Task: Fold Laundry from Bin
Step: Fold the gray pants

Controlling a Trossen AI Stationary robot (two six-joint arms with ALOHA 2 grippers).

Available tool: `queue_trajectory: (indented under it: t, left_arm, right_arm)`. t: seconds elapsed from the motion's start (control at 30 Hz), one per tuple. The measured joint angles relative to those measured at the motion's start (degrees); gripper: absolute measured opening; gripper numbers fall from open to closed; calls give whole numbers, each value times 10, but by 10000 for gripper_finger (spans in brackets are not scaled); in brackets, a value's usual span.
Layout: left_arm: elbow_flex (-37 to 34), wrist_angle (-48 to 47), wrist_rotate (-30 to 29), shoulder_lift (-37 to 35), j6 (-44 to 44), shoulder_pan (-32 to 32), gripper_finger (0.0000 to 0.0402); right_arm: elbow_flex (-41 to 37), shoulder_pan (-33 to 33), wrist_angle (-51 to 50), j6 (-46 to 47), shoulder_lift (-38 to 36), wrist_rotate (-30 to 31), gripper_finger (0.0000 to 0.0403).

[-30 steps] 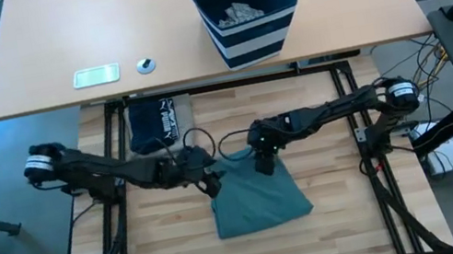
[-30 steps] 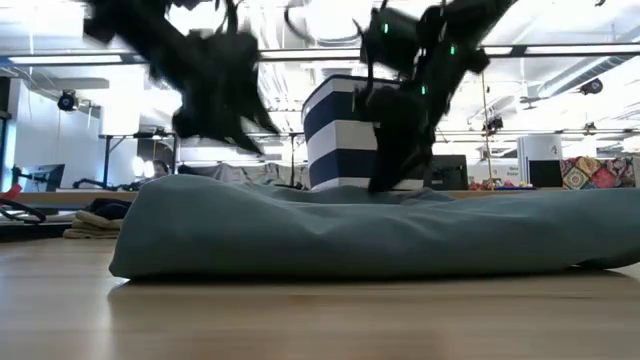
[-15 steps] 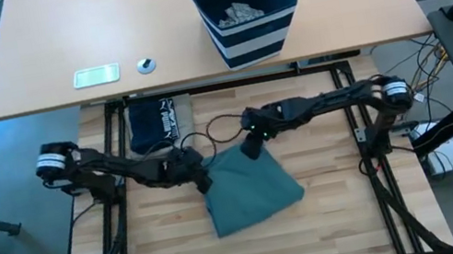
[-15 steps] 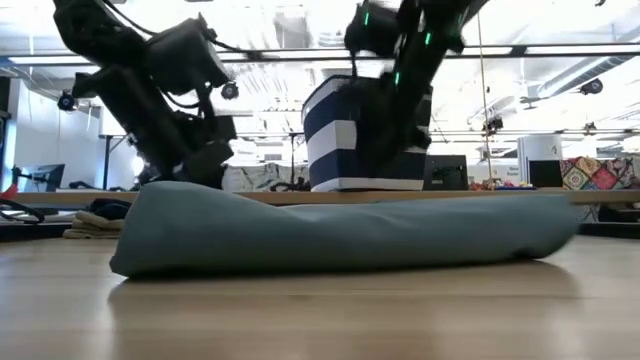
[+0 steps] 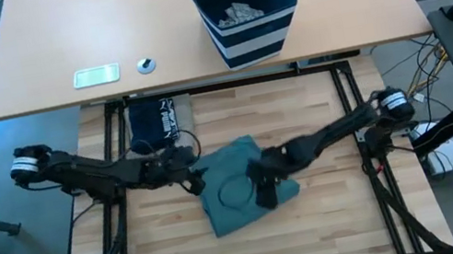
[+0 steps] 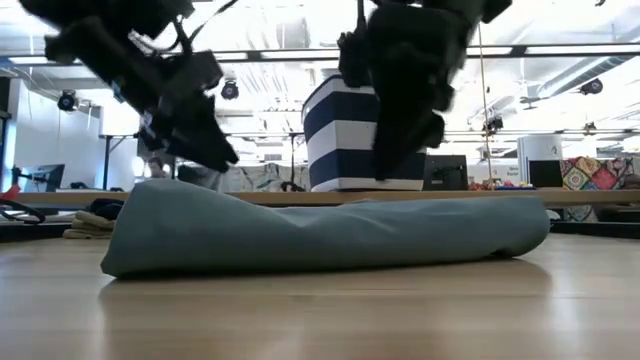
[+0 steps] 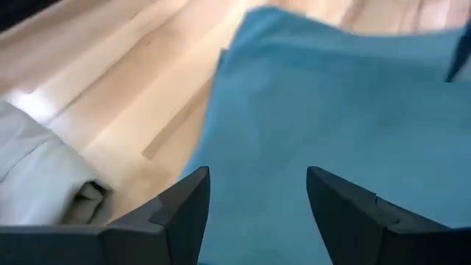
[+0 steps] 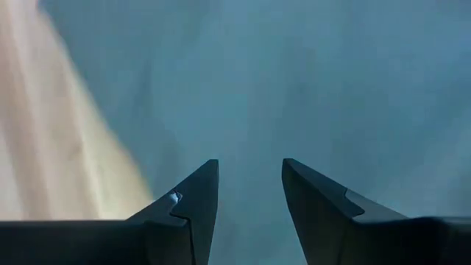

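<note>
The teal garment (image 5: 244, 185) lies folded in a thick pad near the middle of the light wood surface (image 5: 338, 229), and from the low view it shows as a long, low bundle (image 6: 320, 235) with rounded edges. The left gripper (image 5: 195, 181) sits at the pad's left edge, just beside the cloth; in its wrist view its jaws stand wide apart with nothing between them, the teal cloth (image 7: 331, 110) spread ahead and a beige garment (image 7: 37, 177) off to one side on the wood. The right gripper (image 5: 267, 196) is over the pad's right part, close above the cloth; its jaws stand apart at a narrower gap, empty, with teal fabric (image 8: 280, 81) filling nearly all of its wrist view (whether the tips touch the cloth I cannot tell). A navy garment (image 5: 151, 124) with white lettering lies folded at the far left of the wood surface, a small gap away from the pad. The bin (image 5: 243, 7) stands upright on the tan desk (image 5: 35, 48) beyond, with small grey pieces (image 5: 235, 15) in its bottom. A flat white device (image 5: 96, 75) and a small round thing (image 5: 145, 65) lie on the desk to the bin's left.
</note>
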Motion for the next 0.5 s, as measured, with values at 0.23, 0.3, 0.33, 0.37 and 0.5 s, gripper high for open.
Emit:
queue_trajectory:
  t: [0.23,0.3,0.33,0.37,0.5]
  left_arm:
    - [-68,53,35,96,3,-3,210]
    - [-73,61,66,119,-26,-8,209]
    - [-73,63,78,126,-45,-15,209]
    - [-71,66,90,130,-62,-24,207]
    - [-40,33,158,106,-127,-82,198]
  right_arm:
    - [0,-15,-22,-11,61,6,144]
    - [2,-41,-37,-36,62,16,143]
    - [3,-57,-49,-50,62,25,143]
    - [8,-73,-66,-65,62,35,144]
    - [64,-124,-130,-95,52,41,143]
